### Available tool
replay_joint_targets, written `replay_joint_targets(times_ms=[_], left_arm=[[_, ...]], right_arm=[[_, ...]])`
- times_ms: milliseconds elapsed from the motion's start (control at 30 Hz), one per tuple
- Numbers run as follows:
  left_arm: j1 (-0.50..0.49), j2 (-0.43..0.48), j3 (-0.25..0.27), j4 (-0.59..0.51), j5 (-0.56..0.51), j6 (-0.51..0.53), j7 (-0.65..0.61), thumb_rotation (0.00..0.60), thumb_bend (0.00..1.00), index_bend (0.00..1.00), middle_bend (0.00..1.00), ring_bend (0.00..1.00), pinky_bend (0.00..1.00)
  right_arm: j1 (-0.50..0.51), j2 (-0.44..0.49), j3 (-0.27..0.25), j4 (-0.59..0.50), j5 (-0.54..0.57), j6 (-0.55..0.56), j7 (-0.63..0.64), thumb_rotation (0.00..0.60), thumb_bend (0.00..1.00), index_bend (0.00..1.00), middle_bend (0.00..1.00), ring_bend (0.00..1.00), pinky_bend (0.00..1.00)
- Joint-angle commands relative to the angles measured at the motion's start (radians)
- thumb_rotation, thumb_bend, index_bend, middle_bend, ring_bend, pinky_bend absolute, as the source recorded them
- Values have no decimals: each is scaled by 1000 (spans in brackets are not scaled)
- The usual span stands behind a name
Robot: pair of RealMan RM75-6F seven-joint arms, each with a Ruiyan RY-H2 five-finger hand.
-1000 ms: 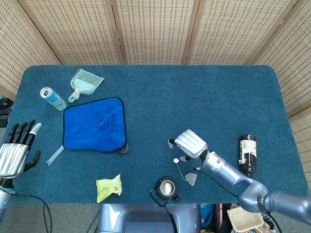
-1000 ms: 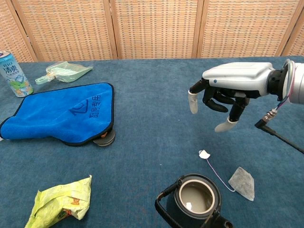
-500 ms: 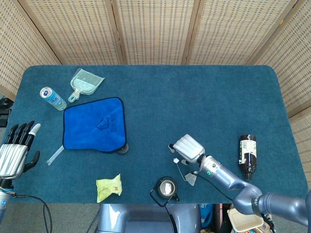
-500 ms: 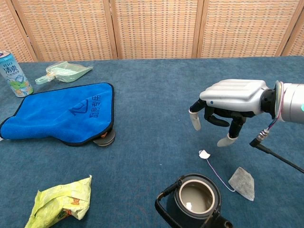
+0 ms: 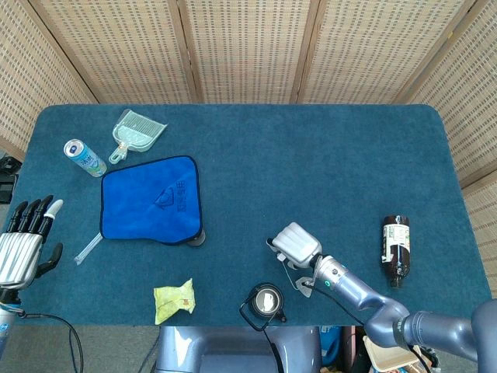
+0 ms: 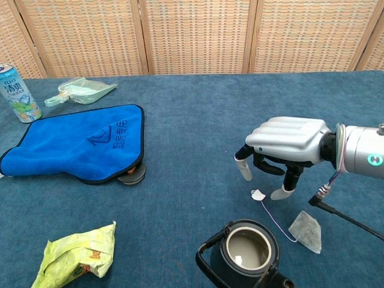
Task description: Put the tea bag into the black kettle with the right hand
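Note:
The black kettle [image 6: 246,255] [image 5: 265,300] stands open-topped at the table's near edge. To its right lies the tea bag [image 6: 307,231], a pale pouch whose thin string runs to a small white tag [image 6: 258,194]. My right hand [image 6: 282,146] [image 5: 293,242] hovers palm down just above the tag, fingers curled downward and apart, holding nothing. Its fingertips [image 6: 279,193] hang close beside the tag. In the head view the right arm partly hides the tea bag pouch. My left hand [image 5: 23,237] rests open at the far left edge.
A blue cloth [image 6: 78,141] lies at left over a small round object [image 6: 130,174]. A drink can [image 6: 17,93], a green dustpan [image 6: 84,90], a yellow-green wrapper [image 6: 75,254] and a brown bottle [image 5: 395,247] are also on the table.
My right hand has dropped lower and come nearer, from well above the table down to just over the tea bag's tag. The tea bag, kettle and left hand have not moved.

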Motion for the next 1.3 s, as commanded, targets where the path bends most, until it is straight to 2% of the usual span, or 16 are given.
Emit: replay_joint_targets(times_ms=[33, 300, 1300], left_arm=[[1, 0, 1, 3, -2, -1, -3, 600, 479, 29, 0, 0, 0], [5, -3, 4, 8, -3, 5, -9, 600, 479, 29, 0, 0, 0], [5, -17, 6, 31, -13, -3, -21, 600, 478, 29, 0, 0, 0]], right_arm=[[-2, -17, -3, 12, 10, 6, -16, 600, 282, 505, 883, 846, 891], [7, -43, -10, 21, 29, -7, -56, 600, 304, 523, 883, 846, 891], [29, -79, -9, 81, 71, -31, -62, 600, 346, 537, 883, 846, 891]])
